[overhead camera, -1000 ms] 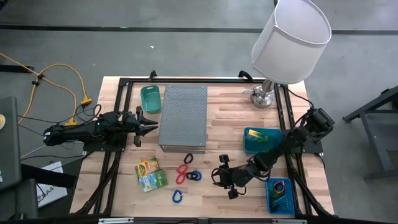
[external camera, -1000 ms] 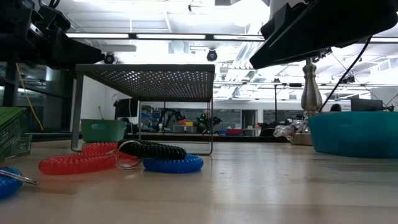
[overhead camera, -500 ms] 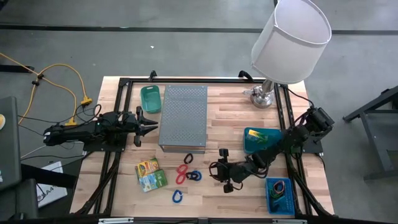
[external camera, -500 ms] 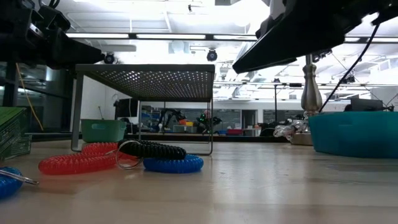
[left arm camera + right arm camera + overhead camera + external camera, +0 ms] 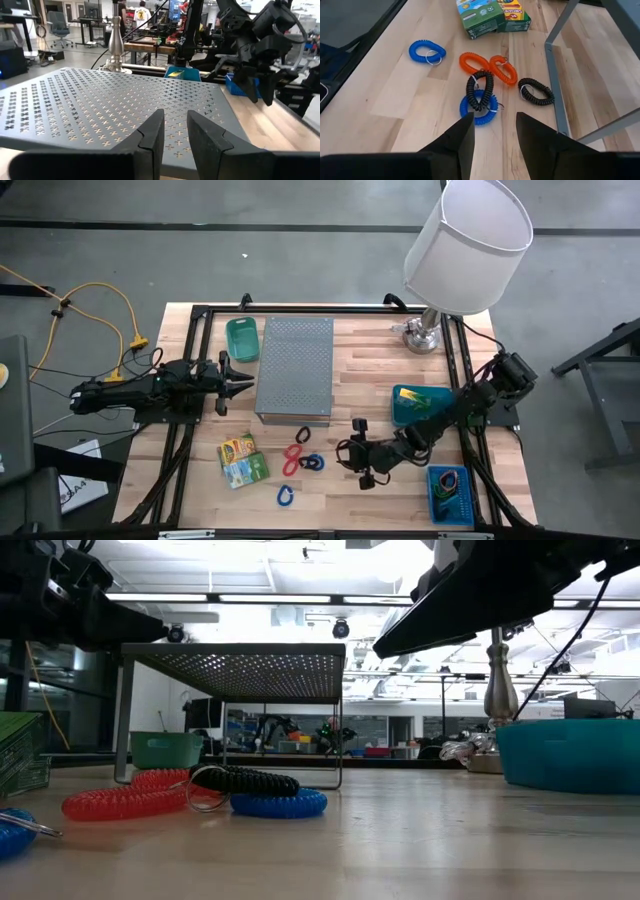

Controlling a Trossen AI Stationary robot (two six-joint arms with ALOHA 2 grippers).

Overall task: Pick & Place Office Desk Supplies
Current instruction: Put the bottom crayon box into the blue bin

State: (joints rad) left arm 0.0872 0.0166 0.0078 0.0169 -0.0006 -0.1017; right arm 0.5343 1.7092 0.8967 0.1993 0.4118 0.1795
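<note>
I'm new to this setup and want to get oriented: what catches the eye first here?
The lamp with its big white shade looms at the table's far right corner, and the grey perforated metal box sits mid-table. In front of it lie bright coil loops, with the open right gripper hovering beside them.

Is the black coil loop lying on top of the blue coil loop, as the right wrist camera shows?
Yes, the black coil loop lies across the upper rim of the blue coil loop, overlapping it on the wooden table.
</note>
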